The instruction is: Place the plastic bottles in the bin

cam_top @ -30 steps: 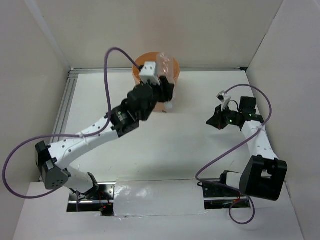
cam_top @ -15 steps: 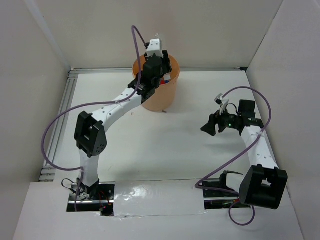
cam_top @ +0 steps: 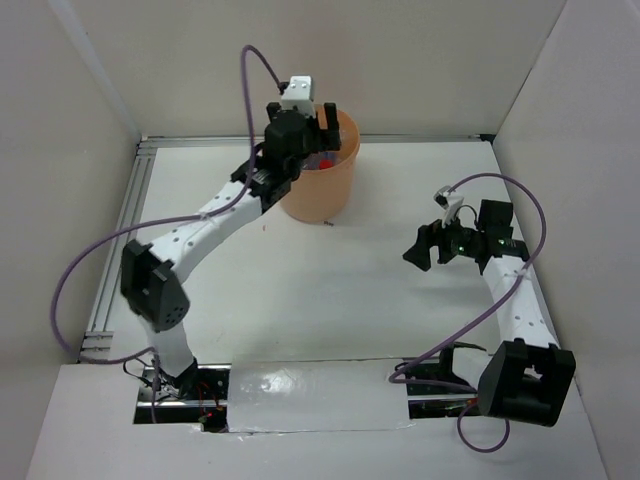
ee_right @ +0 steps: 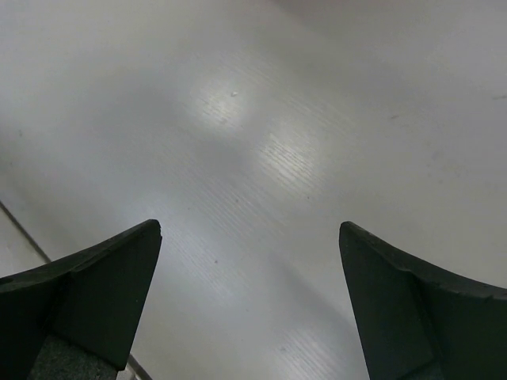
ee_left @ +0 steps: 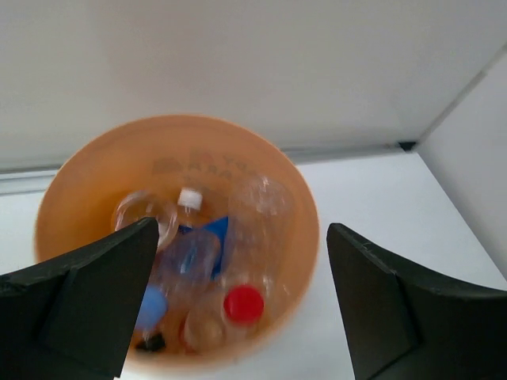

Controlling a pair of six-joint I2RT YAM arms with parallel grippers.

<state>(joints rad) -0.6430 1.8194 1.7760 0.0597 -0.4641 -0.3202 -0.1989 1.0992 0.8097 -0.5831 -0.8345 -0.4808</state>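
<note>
The bin (cam_top: 322, 192) is a round orange-peach bucket at the back of the table. My left gripper (cam_top: 322, 122) hangs open right above its mouth with nothing between the fingers. In the left wrist view I look down into the bin (ee_left: 305, 207). Several plastic bottles lie inside it: a clear bottle (ee_left: 263, 207), one with a blue label (ee_left: 207, 237) and one with a red cap (ee_left: 243, 304). My left gripper (ee_left: 242, 229) frames them, jaws wide apart. My right gripper (cam_top: 420, 248) is open low over bare table at the right, and the right wrist view (ee_right: 249, 229) shows nothing between its fingers.
White walls close in the table at the back and on both sides. An aluminium rail (cam_top: 120, 235) runs along the left edge. A strip of shiny tape (cam_top: 310, 392) lies between the arm bases at the front. A small dark speck (cam_top: 327, 222) sits just in front of the bin.
My left arm moved back to above the bin's mouth and opened, letting go of the clear bottle it carried. My right gripper went from shut to open.
</note>
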